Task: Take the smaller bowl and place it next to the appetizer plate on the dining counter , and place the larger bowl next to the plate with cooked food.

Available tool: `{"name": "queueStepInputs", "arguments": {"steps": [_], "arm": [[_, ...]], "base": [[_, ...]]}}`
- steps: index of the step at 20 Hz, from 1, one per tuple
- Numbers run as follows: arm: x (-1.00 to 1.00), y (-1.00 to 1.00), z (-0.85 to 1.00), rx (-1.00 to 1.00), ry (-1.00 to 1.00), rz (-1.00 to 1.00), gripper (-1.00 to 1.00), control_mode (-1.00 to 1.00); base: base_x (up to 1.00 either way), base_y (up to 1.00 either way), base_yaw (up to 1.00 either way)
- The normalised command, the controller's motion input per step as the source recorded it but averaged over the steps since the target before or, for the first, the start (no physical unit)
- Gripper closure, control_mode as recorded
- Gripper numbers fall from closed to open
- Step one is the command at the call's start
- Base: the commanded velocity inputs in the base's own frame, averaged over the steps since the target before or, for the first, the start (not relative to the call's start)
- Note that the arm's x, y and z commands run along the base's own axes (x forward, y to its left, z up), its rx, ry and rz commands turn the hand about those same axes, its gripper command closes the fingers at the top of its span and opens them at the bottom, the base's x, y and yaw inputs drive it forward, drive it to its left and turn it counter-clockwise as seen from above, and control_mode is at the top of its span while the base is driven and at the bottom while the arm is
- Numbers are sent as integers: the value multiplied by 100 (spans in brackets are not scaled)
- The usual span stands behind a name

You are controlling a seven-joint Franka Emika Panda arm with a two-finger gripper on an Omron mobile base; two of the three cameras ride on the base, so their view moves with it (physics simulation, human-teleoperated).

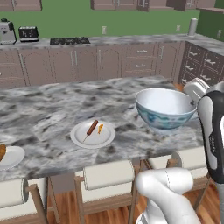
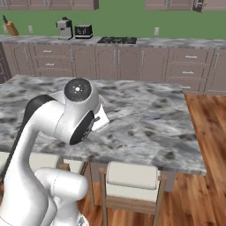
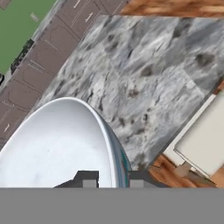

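The larger bowl (image 1: 165, 108) is white inside, with a blue-teal pattern outside. It is held upright, mouth up, above the marbled table (image 1: 48, 111). The plate with cooked food (image 1: 92, 134) lies at its 9 o'clock, well apart; the brown stick on it runs from 1 to 7 o'clock. The appetizer plate (image 1: 9, 156) lies farther toward 9 o'clock. No legible writing. In the hand view, the claw (image 3: 113, 180) straddles the bowl rim, one fingertip on each side, jaws narrowly spread, holding it.

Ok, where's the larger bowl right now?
In the left base view the larger bowl is held above the right of the dining counter, right of the plate with cooked food; the hand view shows the fingers straddling its rim.
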Motion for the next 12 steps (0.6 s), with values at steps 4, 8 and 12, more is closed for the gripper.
{"name": "queueStepInputs", "arguments": {"steps": [4, 8, 12], "arm": [[94, -1, -37, 4, 1, 0, 100, -100], [58, 8, -36, -3, 0, 0, 100, -100], [40, 1, -32, -4, 0, 0, 100, -100]], "base": [[0, 0, 0], [0, 0, 0], [0, 0, 0]]}}
